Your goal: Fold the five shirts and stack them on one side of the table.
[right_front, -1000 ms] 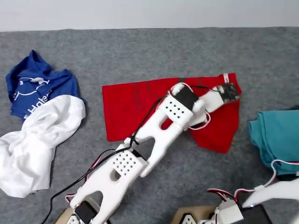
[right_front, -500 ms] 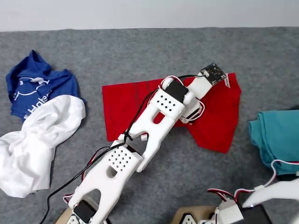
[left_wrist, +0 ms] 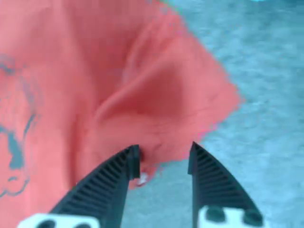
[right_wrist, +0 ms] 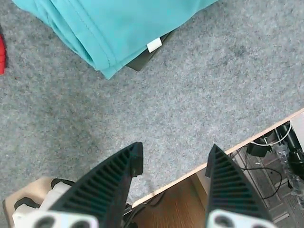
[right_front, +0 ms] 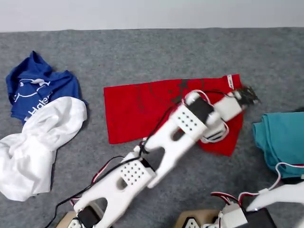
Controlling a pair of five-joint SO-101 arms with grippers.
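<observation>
Mid-counter, a red shirt (right_front: 137,109) lies spread on the grey counter (right_front: 142,52), flat across its left part and rumpled into a raised crease toward its right corner (left_wrist: 123,80). Reaching diagonally over it from the near edge, the left arm (right_front: 190,121) carries its left jaws to that right-hand corner, where they stand apart with the cloth's edge showing between their tips; whether they touch the fabric cannot be told. Just right of the red shirt, apart from it, a teal shirt (right_front: 282,137) sits folded at the counter's right side, with a dark layer (right_wrist: 147,54) showing under its edge (right_wrist: 109,23). Near the front edge, the right arm (right_front: 280,194) holds its right jaws apart above bare grey surface, short of the teal shirt. Well to the left, a crumpled blue shirt (right_front: 40,88) lies touching a heaped white shirt (right_front: 38,142).
</observation>
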